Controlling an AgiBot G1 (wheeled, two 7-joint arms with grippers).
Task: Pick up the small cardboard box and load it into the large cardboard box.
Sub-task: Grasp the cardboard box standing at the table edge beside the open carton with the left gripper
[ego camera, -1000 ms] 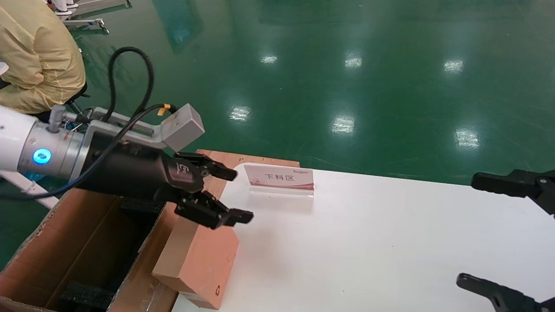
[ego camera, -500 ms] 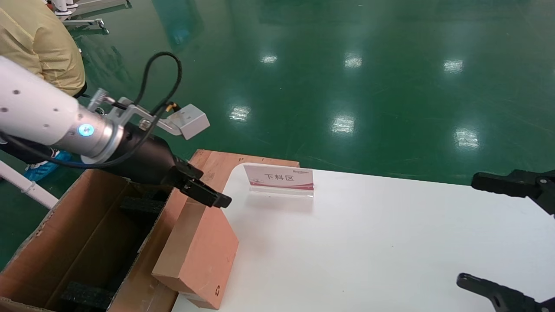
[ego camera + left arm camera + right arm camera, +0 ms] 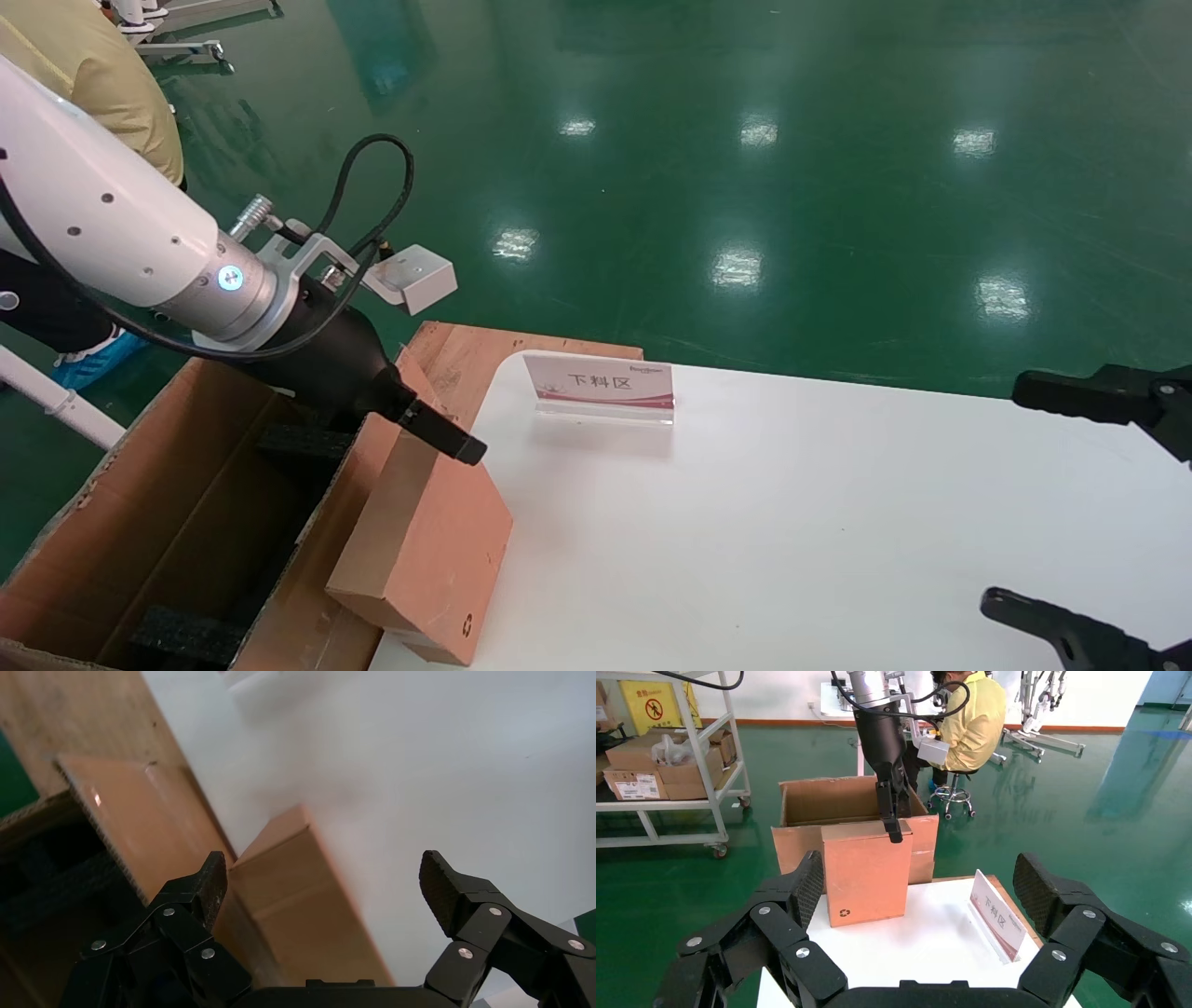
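In the head view, your left gripper reaches down over the top far edge of the small box, which stands tilted at the left edge of the white bench, leaning against the near flap of the large box. The large box sits off the bench's left side, with black foam inside. A sign card stands farther back on the bench. Your right gripper hangs at the bench's right side, fingers spread wide.

In the left wrist view, the left gripper's fingers are open, one on each side of the small box's upper edge, not closed on it.

In the right wrist view, the open right gripper faces the small box; the large box stands behind it.
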